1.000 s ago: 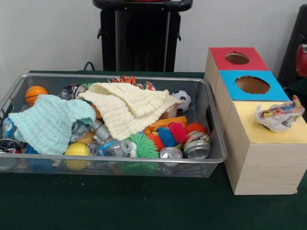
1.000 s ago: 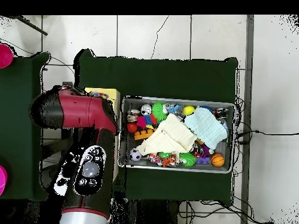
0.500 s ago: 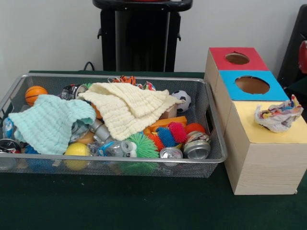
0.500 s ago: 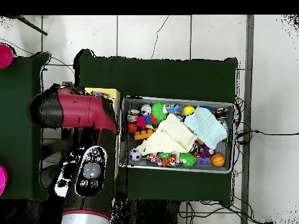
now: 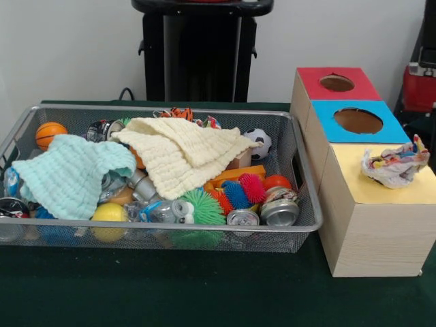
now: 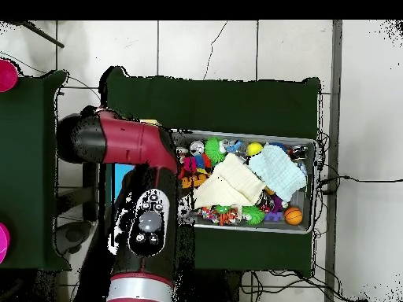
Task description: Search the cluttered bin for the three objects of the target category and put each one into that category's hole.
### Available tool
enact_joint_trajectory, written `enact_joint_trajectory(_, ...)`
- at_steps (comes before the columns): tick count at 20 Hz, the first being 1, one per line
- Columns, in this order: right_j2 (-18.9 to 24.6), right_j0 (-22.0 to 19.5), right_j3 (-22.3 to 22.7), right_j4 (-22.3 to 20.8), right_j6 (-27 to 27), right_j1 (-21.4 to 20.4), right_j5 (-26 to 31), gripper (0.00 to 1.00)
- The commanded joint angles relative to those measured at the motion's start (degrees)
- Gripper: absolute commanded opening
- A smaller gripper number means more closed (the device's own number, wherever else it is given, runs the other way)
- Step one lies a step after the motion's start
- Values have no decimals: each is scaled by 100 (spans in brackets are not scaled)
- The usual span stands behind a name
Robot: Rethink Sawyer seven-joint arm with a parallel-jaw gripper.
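A red and black arm (image 6: 130, 145) reaches across the end of a wire mesh bin (image 5: 88, 107) on the green tabletop (image 5: 170, 286). In the overhead view the arm covers the row of sorting boxes beside that end. The jaws show in neither view, so it cannot be told whether they are open, closed or gripping anything, nor how the objects lie relative to them. In the front view only a red piece of the machine (image 5: 421, 87) shows at the right edge, behind the boxes.

The bin is full. A cream cloth (image 5: 180, 153) lies draped over the middle of the pile and a mint cloth (image 5: 68, 174) over one end, hiding whatever is beneath. Around them lie a small basketball (image 5: 50, 133), a soccer ball (image 5: 259, 143), a yellow ball (image 5: 109, 212) and a green spiky ball (image 5: 203, 204), with pink and blue spiky toys close by. Two crushed cans (image 5: 272, 211) rest against the front wall.

Just beside the bin stand three wooden boxes in a line. The red-topped one has a round hole (image 5: 337, 83) and the blue-topped one a larger hole (image 5: 357, 120) — both are unobstructed. On the yellow-topped box (image 5: 381, 197) a crumpled wrapper (image 5: 397, 165) rests on the lid. Which category is the target cannot be told.
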Motion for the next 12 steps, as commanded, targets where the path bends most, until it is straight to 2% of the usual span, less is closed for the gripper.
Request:
enact_joint_trajectory(1, 681, -743, 731, -281, -225, -221, 719, 0)
enact_joint_trajectory(7, 831, -979, 872, -450, -316, -500, 875, 0)
enact_joint_trajectory(12, 985, -1097, 915, -595, -310, -510, 840, 0)
